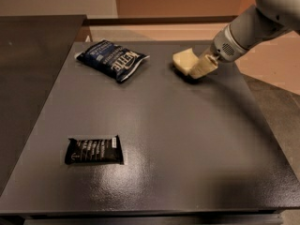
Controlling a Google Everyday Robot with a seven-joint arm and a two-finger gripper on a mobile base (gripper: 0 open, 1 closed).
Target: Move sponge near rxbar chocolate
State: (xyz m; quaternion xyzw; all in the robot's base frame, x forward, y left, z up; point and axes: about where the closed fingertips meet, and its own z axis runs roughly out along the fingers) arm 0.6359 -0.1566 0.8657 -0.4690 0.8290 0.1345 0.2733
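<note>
The pale yellow sponge [183, 60] is held just above the dark grey table [187, 139] at the back right. My gripper [200, 69] comes in from the upper right and sits right at the sponge's right side, holding it. The rxbar chocolate [93, 150], a flat black wrapper with white lettering, lies at the front left, far from the sponge.
A dark blue chip bag [112, 60] with white lettering lies at the back left of the table. My white arm [253, 27] reaches over the table's right rear corner. A dark counter [33, 55] adjoins the left side.
</note>
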